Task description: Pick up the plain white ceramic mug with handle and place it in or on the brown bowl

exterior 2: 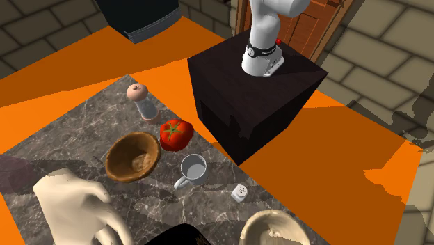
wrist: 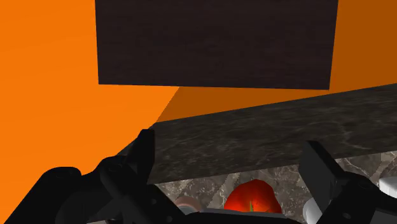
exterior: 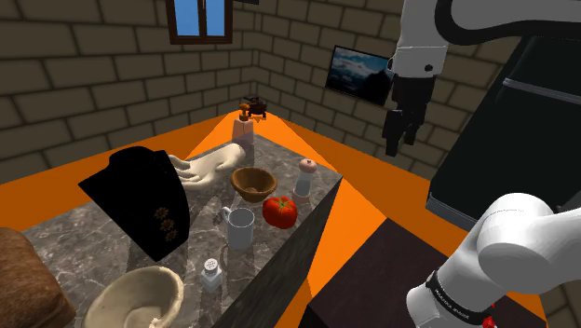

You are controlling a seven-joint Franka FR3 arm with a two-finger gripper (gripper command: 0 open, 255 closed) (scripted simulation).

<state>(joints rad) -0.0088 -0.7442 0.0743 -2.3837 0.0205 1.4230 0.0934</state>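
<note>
The white mug (exterior: 240, 226) (exterior 2: 193, 170) stands upright with its handle, near the marble table's front edge. The brown bowl (exterior: 253, 183) (exterior 2: 132, 156) sits just behind it, empty. A red tomato (exterior: 279, 211) (exterior 2: 176, 133) (wrist: 254, 197) lies beside both. My black gripper (exterior: 398, 135) hangs high in the air, off the table toward the shoulder view's right, well away from the mug. In the wrist view its fingers (wrist: 145, 149) stand apart, and the gripper (wrist: 232, 159) is open with nothing between them, looking down at the table edge and the tomato.
On the marble table (exterior: 84, 233) also stand a brown-topped shaker (exterior: 305, 177) (exterior 2: 144, 101), a small white shaker (exterior: 212, 273) (exterior 2: 239, 193), a cream bowl (exterior: 140, 298) (exterior 2: 275, 230), a pale hand sculpture (exterior: 209, 166) (exterior 2: 73, 205) and a black garment (exterior: 140, 200). The dark stand (exterior 2: 254, 90) is separate from the table.
</note>
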